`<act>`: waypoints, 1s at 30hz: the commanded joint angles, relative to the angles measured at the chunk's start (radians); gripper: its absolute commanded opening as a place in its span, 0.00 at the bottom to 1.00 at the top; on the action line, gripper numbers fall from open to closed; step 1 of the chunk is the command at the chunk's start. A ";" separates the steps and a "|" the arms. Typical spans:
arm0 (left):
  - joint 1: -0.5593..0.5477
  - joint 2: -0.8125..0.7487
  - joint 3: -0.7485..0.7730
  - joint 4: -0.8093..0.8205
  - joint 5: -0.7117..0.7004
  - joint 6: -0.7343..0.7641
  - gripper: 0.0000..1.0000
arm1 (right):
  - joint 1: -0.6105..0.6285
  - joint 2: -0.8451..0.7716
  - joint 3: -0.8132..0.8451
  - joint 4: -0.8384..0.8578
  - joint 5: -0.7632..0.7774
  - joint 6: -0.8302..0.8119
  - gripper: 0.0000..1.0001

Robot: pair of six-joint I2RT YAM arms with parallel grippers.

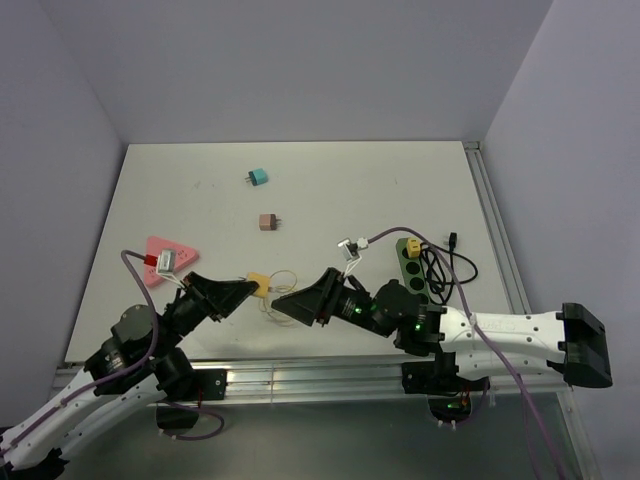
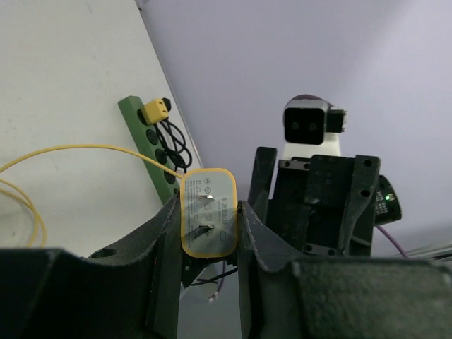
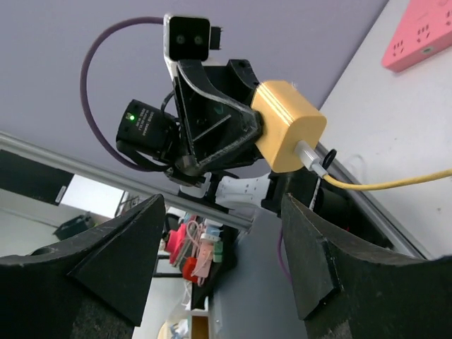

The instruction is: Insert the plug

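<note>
Yellow plug (image 2: pixel 207 212) clamped tight by the left tool (image 1: pixel 243 291), raised off the surface (image 1: pixel 200 190). Prongs turned back toward that wrist, yellow cable (image 2: pixel 70 149) end facing the right tool (image 3: pixel 222 208). Likely offered for a regrasp before heading to the green power strip (image 1: pixel 411 264). Right tool spread apart, empty, just short of the plug.

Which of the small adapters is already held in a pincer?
The yellow adapter on the yellow cable, clamped in the left pincer; the teal adapter and brown adapter lie loose on the table.
</note>
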 commanded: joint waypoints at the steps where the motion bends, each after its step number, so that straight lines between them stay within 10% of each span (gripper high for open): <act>1: 0.001 -0.016 -0.034 0.159 -0.011 -0.105 0.00 | 0.006 0.062 0.047 0.144 -0.034 0.059 0.73; 30: 0.001 -0.079 -0.162 0.371 0.107 -0.241 0.00 | 0.042 0.127 0.030 0.182 0.075 0.069 0.68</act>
